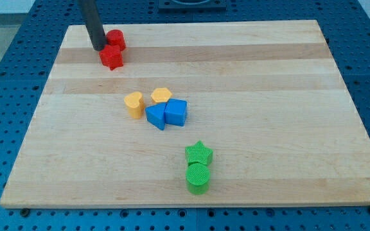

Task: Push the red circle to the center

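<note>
The red circle (116, 38) sits near the board's top left corner. A red star-shaped block (112, 57) lies just below it, touching it. My tip (99, 48) rests on the board at the left side of both red blocks, close against them. The rod rises from it to the view's top.
Near the board's middle lie two yellow blocks (133, 103) (161, 95) and two blue blocks (155, 116) (176, 112), clustered together. A green star (199, 153) and a green circle (198, 177) sit toward the bottom. The wooden board (268, 96) lies on a blue perforated table.
</note>
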